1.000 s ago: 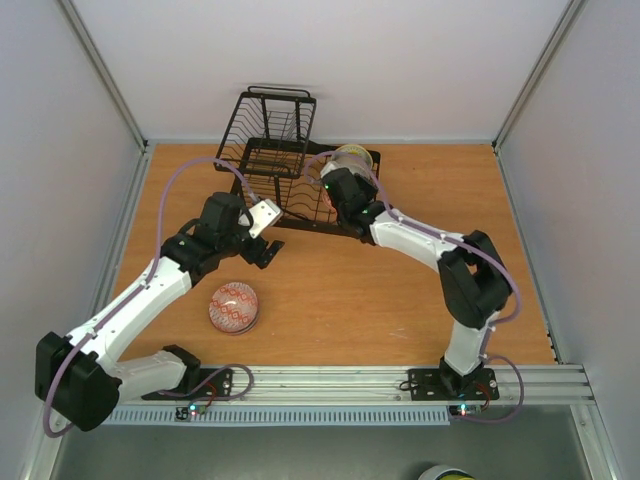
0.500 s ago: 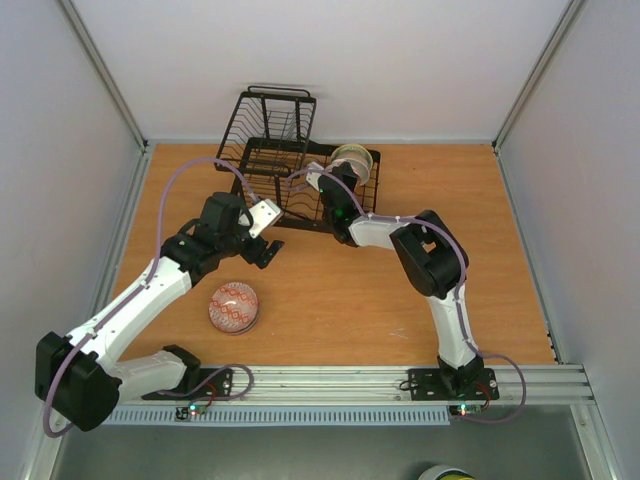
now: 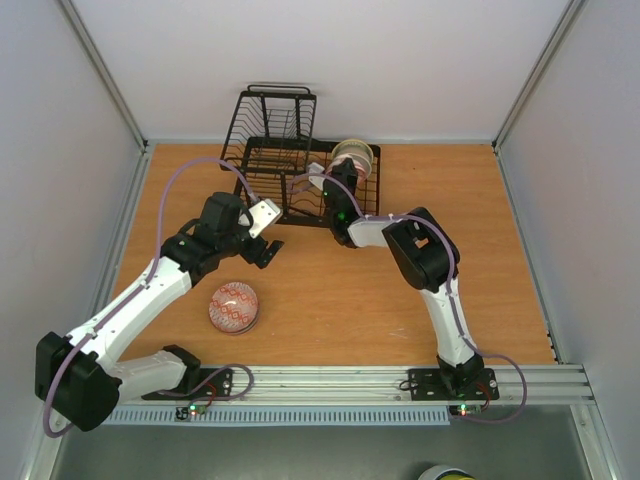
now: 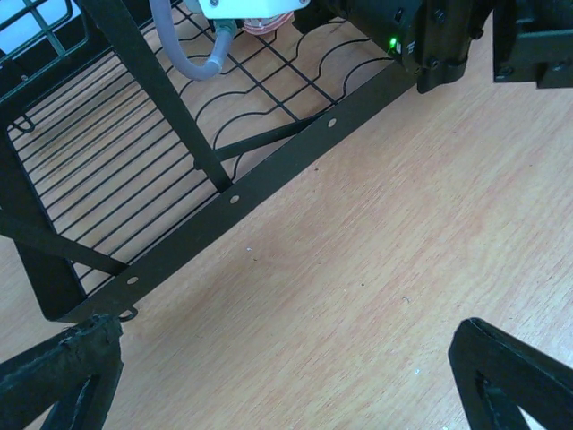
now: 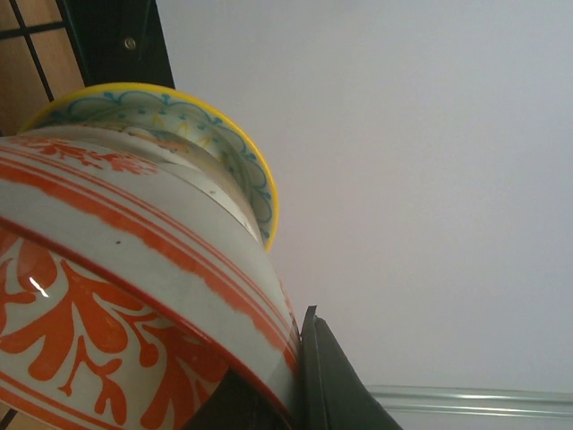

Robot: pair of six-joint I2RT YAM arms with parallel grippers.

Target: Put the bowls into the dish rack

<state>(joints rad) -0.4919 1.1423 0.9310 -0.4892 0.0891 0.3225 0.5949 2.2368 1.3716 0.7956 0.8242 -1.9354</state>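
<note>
Top view: dish rack (image 3: 270,155) at the worktop's (image 3: 400,290) back edge, pink-red bowl (image 3: 234,306) right side up, well apart from it. Left wrist: left hand (image 4: 286,367) spread wide, empty. The right wrist shows the right hand (image 5: 285,385) pinched on the red-and-white bowl (image 5: 107,305) by its rim, at the rack.

Overhead looks down; wrist cameras close on shared dish rack (image 3: 270,160), right apparently upward

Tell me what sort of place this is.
Probably a robot test cell, not a kitchen: a wooden table boxed in by plain white walls, two arms bolted to an aluminium rail, and a dish rack with bowls.
</note>
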